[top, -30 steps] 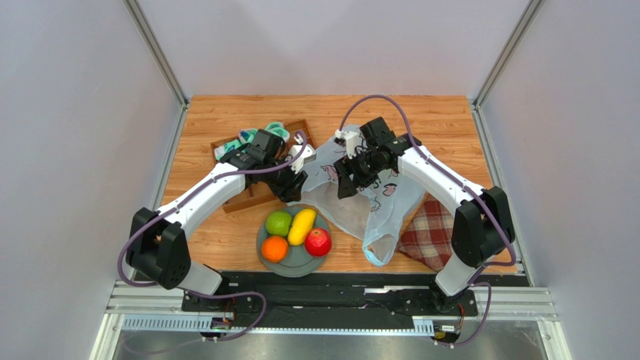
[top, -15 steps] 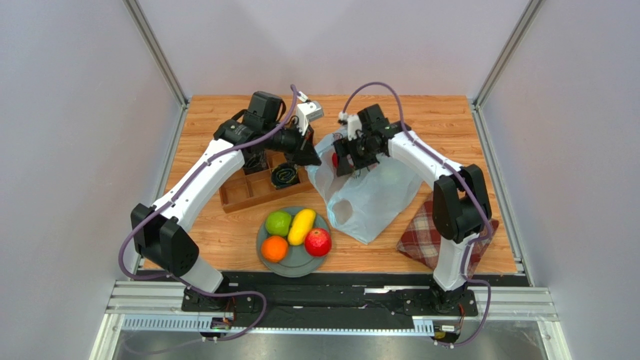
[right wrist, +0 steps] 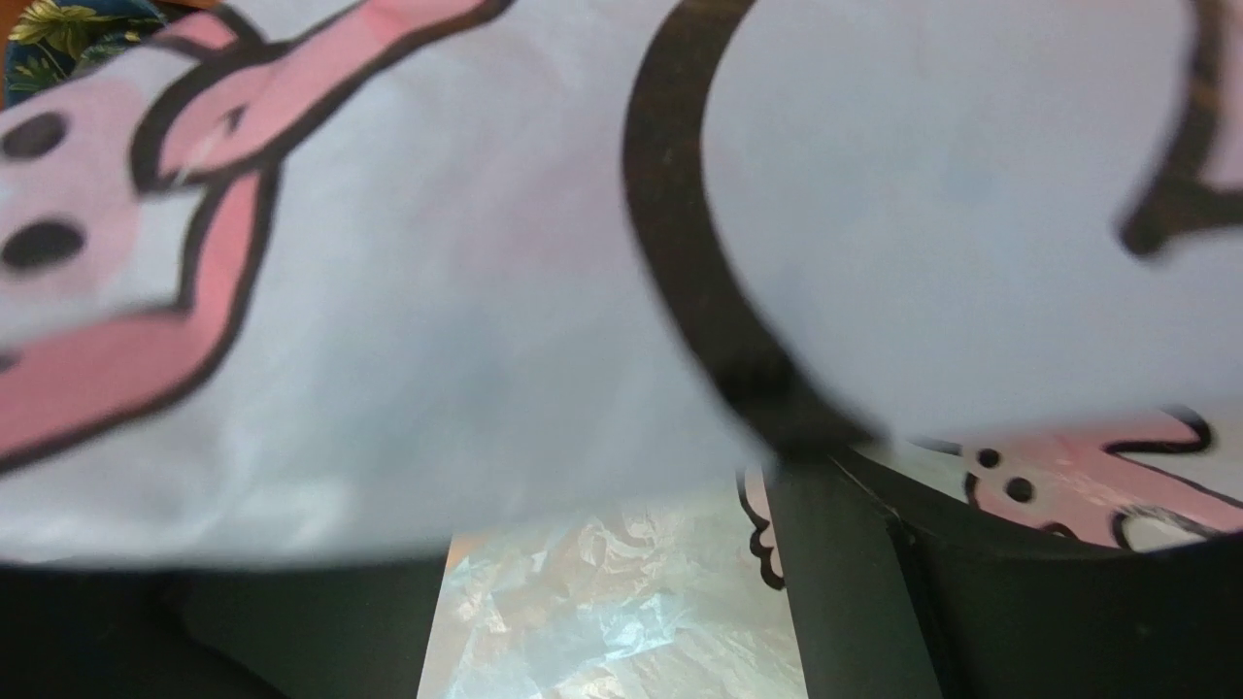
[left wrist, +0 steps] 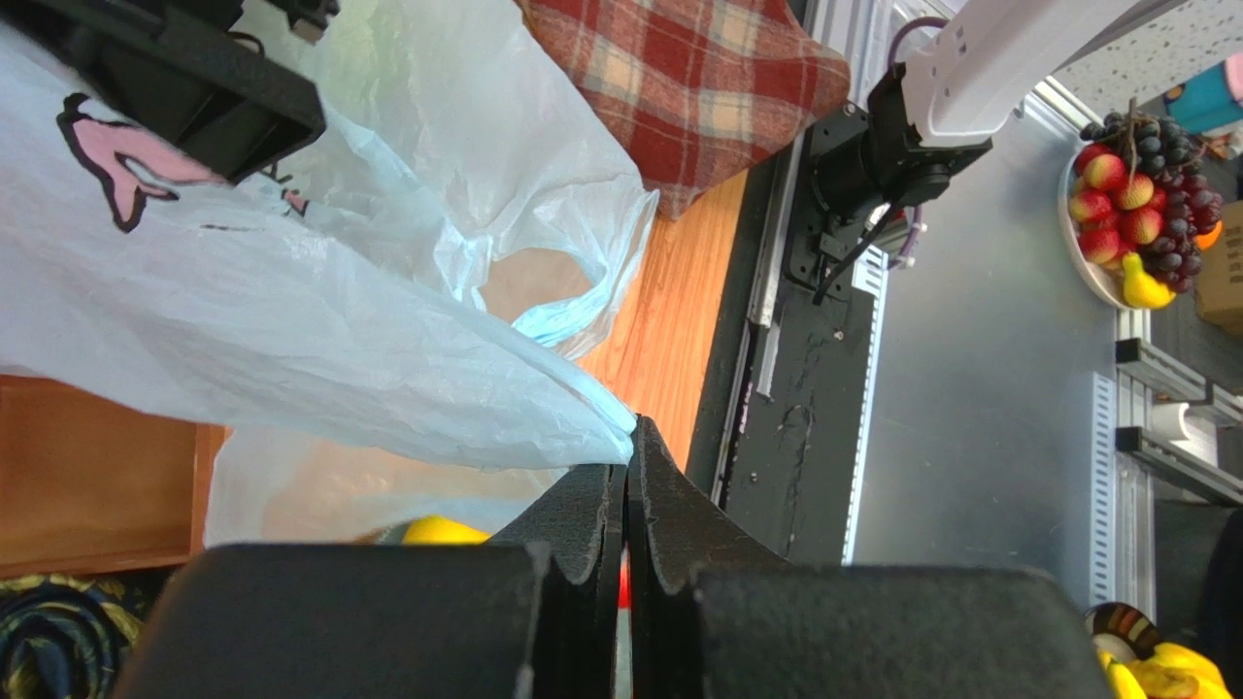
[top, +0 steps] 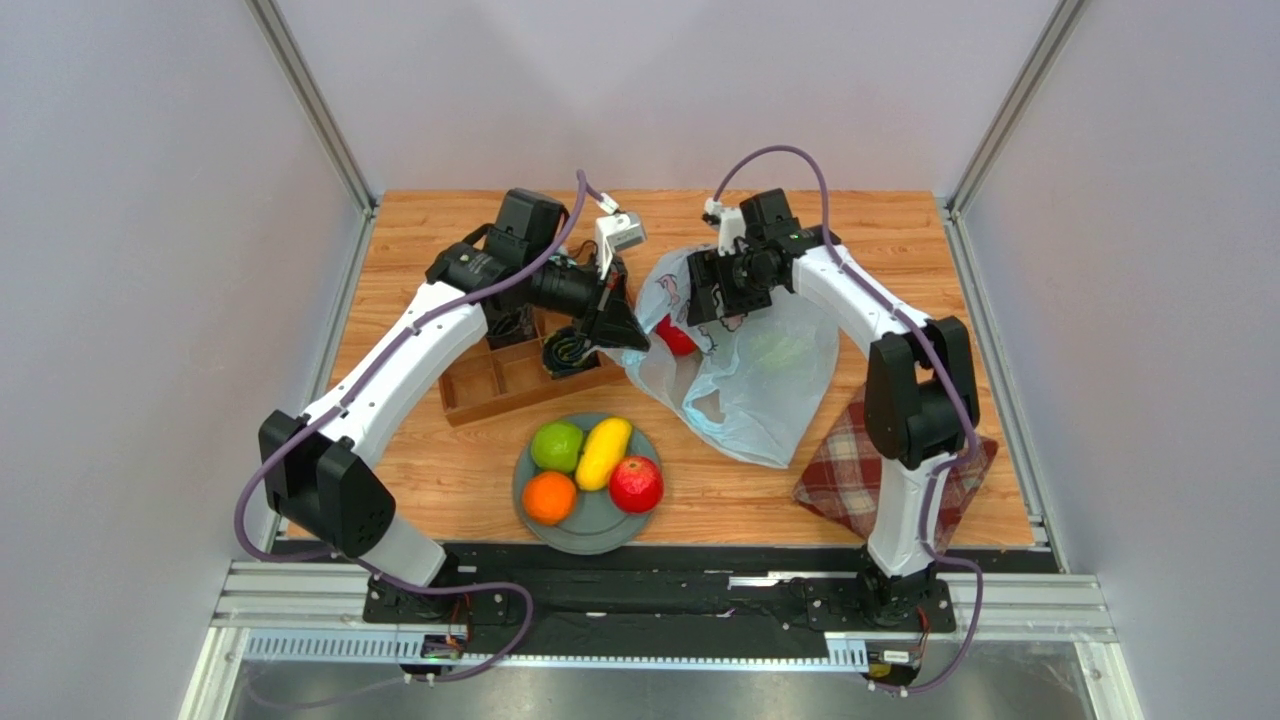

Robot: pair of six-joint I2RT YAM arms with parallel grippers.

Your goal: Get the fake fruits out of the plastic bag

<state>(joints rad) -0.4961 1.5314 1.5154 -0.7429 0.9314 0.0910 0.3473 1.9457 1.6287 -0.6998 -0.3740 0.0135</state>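
On the grey plate (top: 598,533) four fake fruits (top: 603,452) are laid out, while a red apple (top: 679,336) and seemingly a green one (top: 781,353) are left inside the plastic bag (top: 751,413), its edge pinched by the clenched left gripper (left wrist: 629,469); the right gripper (top: 709,300) is released.

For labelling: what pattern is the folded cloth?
Folded fabric cloth: red plaid, clearest in left wrist view.

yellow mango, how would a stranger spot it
A grey plate sits by the wooden table's near edge. The yellow mango lies on it with a green apple, an orange and a red apple. Only it is long and yellow.
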